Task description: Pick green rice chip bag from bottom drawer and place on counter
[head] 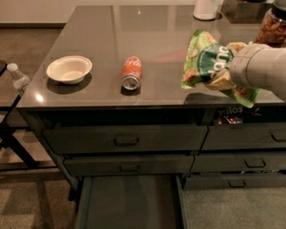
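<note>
The green rice chip bag (206, 62) hangs in the air at the right, over the counter (134, 36) near its front edge. My gripper (225, 67) is shut on the bag's right side, its pale arm reaching in from the right edge. Part of the bag shows below the arm. The bottom drawer (132, 201) stands pulled out at the bottom of the view, its dark inside bare.
A red soda can (131, 73) lies on its side mid-counter, with a white bowl (69, 69) to its left. A white container (206, 8) and a jar of snacks (272, 27) stand at the back right. A plastic bottle (18, 78) is off the left edge.
</note>
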Controlling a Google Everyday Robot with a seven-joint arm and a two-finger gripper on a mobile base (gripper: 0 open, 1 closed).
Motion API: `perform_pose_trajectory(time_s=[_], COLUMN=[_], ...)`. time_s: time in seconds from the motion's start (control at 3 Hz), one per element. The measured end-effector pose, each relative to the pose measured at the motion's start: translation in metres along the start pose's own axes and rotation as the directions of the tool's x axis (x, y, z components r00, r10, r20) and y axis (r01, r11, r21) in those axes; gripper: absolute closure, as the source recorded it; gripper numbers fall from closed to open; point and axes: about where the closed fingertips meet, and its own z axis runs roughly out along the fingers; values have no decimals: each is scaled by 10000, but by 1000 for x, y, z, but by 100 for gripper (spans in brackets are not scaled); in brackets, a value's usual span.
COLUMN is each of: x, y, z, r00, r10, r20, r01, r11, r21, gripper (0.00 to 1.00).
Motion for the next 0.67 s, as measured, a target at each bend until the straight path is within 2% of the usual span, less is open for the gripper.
perform_pose_trajectory(time_s=[0.33, 0.67], x=[-2, -14], y=[-17, -40], z=[18, 48], r00=[9999, 9999], r10=[140, 110], r20=[-47, -19], r01=[-141, -111], r11=[9997, 9975], r21=[-187, -699], gripper=[100, 100])
